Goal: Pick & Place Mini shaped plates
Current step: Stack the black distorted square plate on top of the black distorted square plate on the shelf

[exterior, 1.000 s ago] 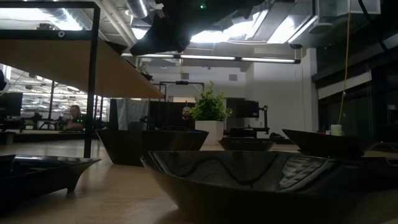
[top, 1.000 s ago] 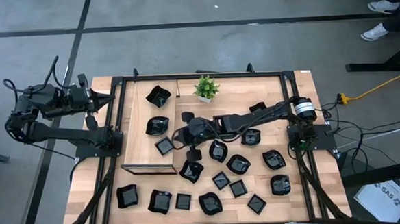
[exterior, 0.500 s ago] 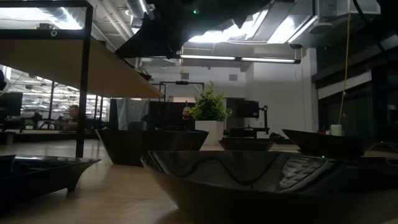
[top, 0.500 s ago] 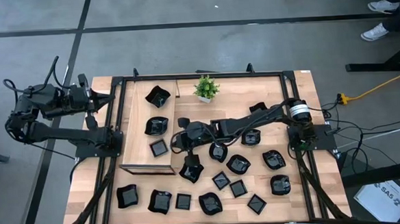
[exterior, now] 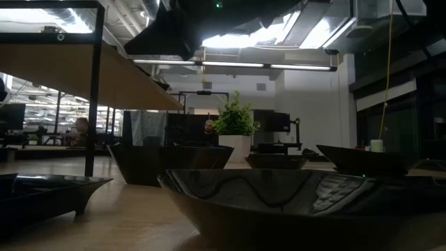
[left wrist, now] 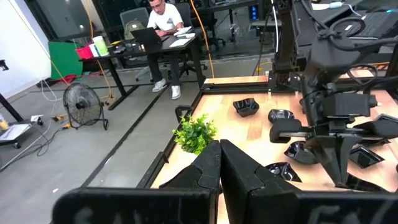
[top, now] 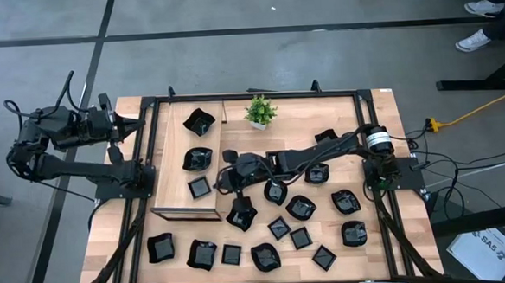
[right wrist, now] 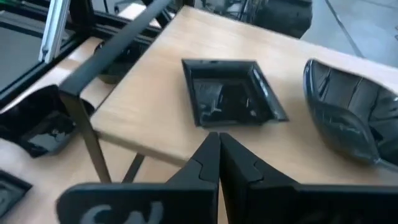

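Plates (top: 300,208) mostly lay scattered beside the raised board (top: 178,176); three sat on it. Your right gripper (top: 223,179) had slid toward the square plate (right wrist: 231,99), jaws closed and empty. Left gripper (left wrist: 219,163) waited closed, well clear.

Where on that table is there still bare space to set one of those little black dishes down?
On the raised shelf, bare wood lies left of its three dishes. The back of the table, right of the potted plant, is bare too. The front, around the right pincer, is crowded with black plates.
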